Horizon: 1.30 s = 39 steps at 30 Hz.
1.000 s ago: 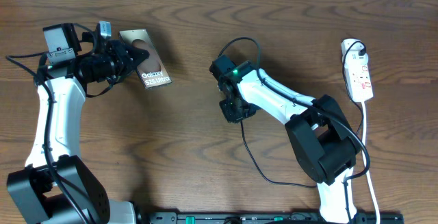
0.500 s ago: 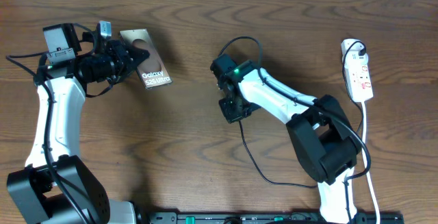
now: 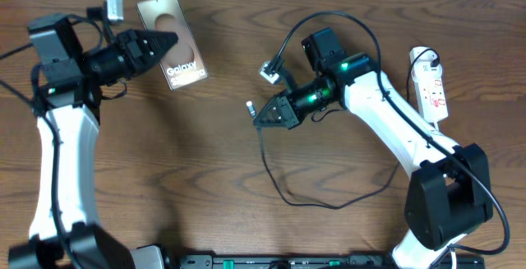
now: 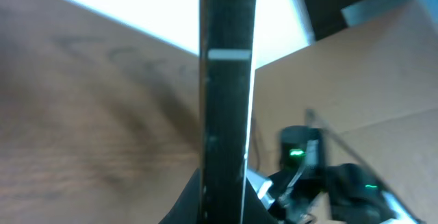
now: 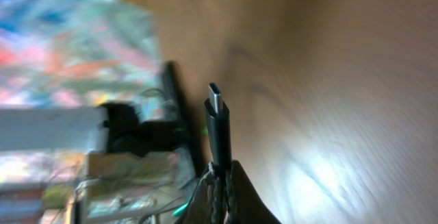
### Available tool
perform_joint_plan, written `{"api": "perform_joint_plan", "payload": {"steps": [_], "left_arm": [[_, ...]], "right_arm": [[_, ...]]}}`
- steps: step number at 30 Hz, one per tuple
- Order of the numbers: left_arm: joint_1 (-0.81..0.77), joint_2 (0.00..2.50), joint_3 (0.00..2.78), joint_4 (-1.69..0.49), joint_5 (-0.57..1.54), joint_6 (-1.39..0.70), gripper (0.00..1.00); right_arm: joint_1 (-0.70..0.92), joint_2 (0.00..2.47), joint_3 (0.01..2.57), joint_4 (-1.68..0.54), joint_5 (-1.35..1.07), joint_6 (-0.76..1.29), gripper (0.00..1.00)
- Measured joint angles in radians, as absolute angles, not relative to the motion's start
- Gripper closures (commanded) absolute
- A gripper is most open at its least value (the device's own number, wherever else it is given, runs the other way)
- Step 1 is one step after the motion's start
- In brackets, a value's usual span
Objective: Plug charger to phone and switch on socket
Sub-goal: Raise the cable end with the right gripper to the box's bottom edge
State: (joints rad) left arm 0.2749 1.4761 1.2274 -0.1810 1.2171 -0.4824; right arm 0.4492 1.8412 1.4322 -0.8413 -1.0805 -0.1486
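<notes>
Brown wood-grain table (image 3: pixel 205 162) fills the overhead view. At upper left the left gripper (image 3: pixel 162 42) clamps the phone (image 3: pixel 177 59). At centre the right gripper (image 3: pixel 265 118) pinches the charger (image 3: pixel 327 206). The socket (image 3: pixel 432 90) lies far right. Left wrist: phone edge-on, tan panels (image 4: pixel 383 66) behind. Right wrist: plug tip upright over blurred wood.

From where I stand, the one legible word is "Galaxy", in pale letters on the glossy face of the phone (image 3: pixel 186 57) near the desk's far left corner. A smaller line beneath it is blurred, perhaps a model name. The red marks on the socket (image 3: pixel 431 86) at the right edge are too small to read.
</notes>
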Motion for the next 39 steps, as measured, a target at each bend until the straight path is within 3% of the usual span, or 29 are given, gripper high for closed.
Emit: {"api": "perform_joint_plan", "payload": {"steps": [12,39], "left_arm": [[0.176,1.406,1.227,-0.132,1.255,-0.58,0.93],[0.12,1.406,1.227,-0.078,1.251,-0.671,0.93]], "right_arm": [[0.455,1.846,1.37,-0.517,-1.469,-0.14,0.99],[0.525,1.846,1.367,-0.031,-1.48,0.262,0.99]]}}
